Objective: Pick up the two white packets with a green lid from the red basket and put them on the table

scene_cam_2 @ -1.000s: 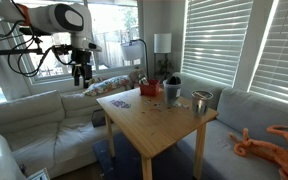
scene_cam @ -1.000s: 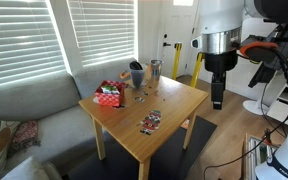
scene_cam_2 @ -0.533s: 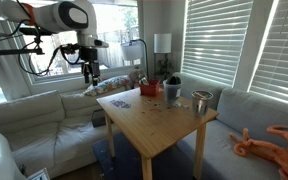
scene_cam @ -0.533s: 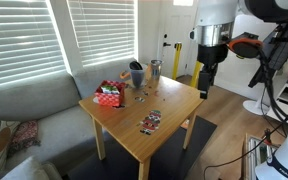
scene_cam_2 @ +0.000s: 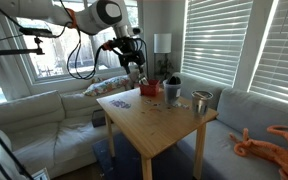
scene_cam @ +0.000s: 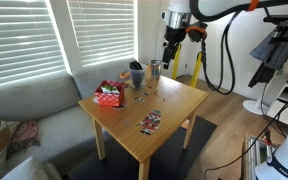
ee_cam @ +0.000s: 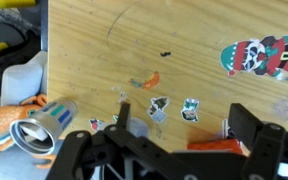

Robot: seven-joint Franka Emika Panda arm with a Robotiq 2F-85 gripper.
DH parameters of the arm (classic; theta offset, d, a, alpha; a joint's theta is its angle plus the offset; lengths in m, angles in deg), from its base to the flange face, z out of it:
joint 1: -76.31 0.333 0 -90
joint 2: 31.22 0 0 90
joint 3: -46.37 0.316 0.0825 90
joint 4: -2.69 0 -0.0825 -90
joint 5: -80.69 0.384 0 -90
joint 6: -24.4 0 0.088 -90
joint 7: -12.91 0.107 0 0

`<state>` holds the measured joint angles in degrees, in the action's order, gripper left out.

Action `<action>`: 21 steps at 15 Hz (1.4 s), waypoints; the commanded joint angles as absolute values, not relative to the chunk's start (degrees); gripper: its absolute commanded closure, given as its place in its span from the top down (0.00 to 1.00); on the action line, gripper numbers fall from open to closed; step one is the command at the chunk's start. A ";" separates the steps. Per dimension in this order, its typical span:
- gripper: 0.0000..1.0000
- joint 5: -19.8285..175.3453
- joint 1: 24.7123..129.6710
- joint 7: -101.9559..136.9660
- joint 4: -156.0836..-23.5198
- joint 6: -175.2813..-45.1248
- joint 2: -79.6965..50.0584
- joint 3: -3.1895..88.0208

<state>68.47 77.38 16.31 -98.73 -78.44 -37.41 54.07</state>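
Note:
The red basket (scene_cam: 109, 96) stands at a far corner of the light-wood table (scene_cam: 174, 103); it also shows in the other exterior view (scene_cam_2: 150, 89). White and green bits (scene_cam: 108, 89) show inside it, too small to tell apart as packets. My gripper (scene_cam: 170, 52) hangs open and empty, high above the table's back edge near the cups, also seen in an exterior view (scene_cam_2: 134, 72). In the wrist view the gripper (ee_cam: 184, 125) has its jaws apart over bare wood, with a strip of the red basket (ee_cam: 216, 146) just behind the fingers.
A dark cup (scene_cam: 137, 75) and a metal cup (scene_cam: 155, 70) stand beside the basket; the metal cup (ee_cam: 44, 125) shows in the wrist view. A flat multicoloured sticker (scene_cam: 150, 122) lies near the table's front. Small scraps (ee_cam: 159, 105) lie on the wood. A sofa (scene_cam: 29, 105) flanks the table.
The arm has swung from beside the table, off its edge, to high above the table's back edge by the cups. The gripper stays open and empty. Nothing on the table moved.

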 commanded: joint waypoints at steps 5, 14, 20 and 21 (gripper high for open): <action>1.00 68.26 82.63 7.10 -85.14 -78.21 -24.51 54.39; 1.00 68.29 83.12 5.27 -82.16 -77.53 -22.64 54.50; 1.00 67.54 84.23 5.66 -81.39 -77.97 -21.37 55.27; 1.00 68.38 84.82 5.13 -80.90 -78.54 -20.68 55.86</action>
<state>68.18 82.63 5.31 -82.51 -77.87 -22.62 55.26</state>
